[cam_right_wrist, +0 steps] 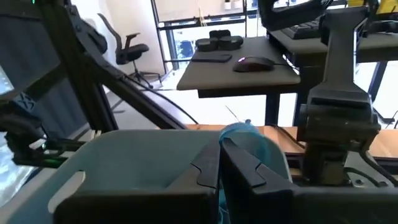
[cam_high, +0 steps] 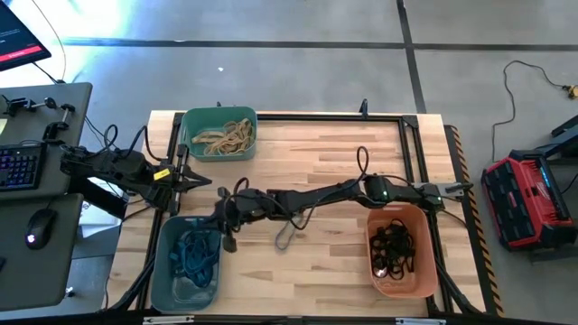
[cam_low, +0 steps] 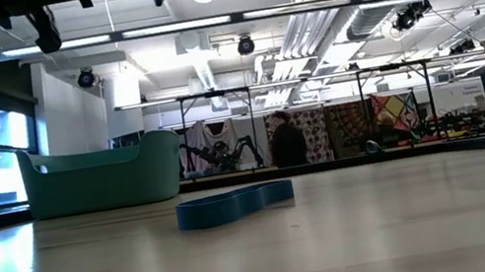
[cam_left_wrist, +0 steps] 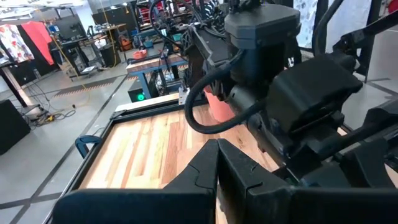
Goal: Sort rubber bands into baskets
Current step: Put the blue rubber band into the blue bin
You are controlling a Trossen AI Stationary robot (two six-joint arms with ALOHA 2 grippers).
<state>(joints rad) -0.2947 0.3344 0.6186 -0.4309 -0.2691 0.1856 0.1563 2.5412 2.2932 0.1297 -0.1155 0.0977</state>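
My right arm reaches across the table, its gripper [cam_high: 222, 219] at the far right corner of the grey-blue basket [cam_high: 188, 262], which holds blue rubber bands. Its fingers [cam_right_wrist: 219, 157] are shut, with a blue rubber band [cam_right_wrist: 250, 135] bunched at their tips. My left gripper [cam_high: 197, 181] hangs shut and empty at the table's left, between the teal-green basket [cam_high: 219, 134] of tan bands and the grey-blue one. One loose blue band [cam_low: 234, 202] lies flat mid-table. The orange basket [cam_high: 400, 248] holds black bands. My right gripper pinches the blue rubber band between its two shut fingers; a strip of blue [cam_right_wrist: 221, 202] shows in the seam between them. The rest is bunched beyond the fingertips, over the basket's rim. The fingers lie about level, coming from the table's right. Which part of the band they have is hidden.
A black frame [cam_high: 411, 135] runs round the wooden tabletop. Bare wood lies between the baskets at mid-table. A desk with keyboard and mouse [cam_high: 36, 226] stands beyond the left edge, and a red case [cam_high: 528, 199] on the floor to the right.
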